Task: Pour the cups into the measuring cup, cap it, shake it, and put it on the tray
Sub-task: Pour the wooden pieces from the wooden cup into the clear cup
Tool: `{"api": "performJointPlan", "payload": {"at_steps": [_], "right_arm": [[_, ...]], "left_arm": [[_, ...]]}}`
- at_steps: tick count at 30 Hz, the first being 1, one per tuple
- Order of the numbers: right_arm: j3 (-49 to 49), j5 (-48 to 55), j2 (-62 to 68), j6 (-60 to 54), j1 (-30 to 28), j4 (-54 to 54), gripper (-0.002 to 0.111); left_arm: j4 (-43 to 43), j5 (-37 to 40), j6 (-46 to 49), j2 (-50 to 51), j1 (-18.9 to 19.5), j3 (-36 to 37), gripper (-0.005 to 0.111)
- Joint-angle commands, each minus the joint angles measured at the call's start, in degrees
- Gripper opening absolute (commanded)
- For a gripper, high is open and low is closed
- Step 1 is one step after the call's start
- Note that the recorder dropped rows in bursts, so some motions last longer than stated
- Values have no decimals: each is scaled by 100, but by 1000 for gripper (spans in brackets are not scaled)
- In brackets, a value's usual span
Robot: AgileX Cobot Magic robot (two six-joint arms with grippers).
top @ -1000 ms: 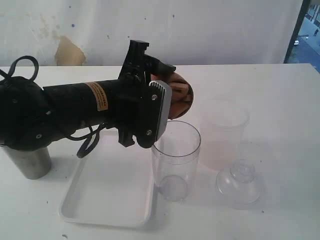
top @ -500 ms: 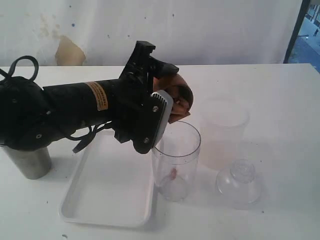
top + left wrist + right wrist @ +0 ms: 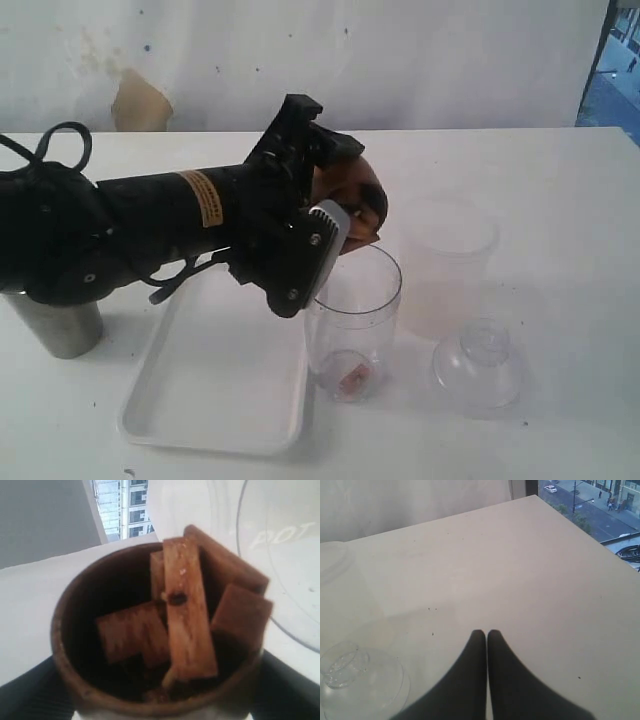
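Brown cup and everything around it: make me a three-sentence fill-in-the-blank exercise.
The left gripper tips the brown cup over the ___.
The steel tumbler stands just outside the white ___.
The right fingers are shut, holding ___.
Missing words: measuring cup; tray; nothing.

Your table [image 3: 570, 170]: white, lightly speckled. Behind it, a white wall [image 3: 420, 60], stained, with a tan patch [image 3: 140, 103]. Dark-framed window [image 3: 622, 70] at the exterior view's right edge; daylight, street [image 3: 600, 510] below.
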Motion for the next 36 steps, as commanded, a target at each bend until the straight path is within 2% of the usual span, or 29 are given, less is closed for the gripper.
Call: {"api": "performJointPlan", "payload": {"at_steps": [1,7,20,24,36], "right_arm": [[15,-73,-31,14,20,1,0],[15,-73,-31,14,20,1,0],[15,-73,-31,14,20,1,0],[15,-73,-31,14,20,1,0],[15,-73,-31,14,20,1,0]], "left_arm": [[-200,-427,317,-39,-24,-15,0],[-850,-416,999,-39,-24,-15,0],[-850,-340,1011,-39,-24,-15,0],[-850,-340,1467,-39,-24,-15,0],[-850,-351,1655,-39,-24,-15,0]]}}
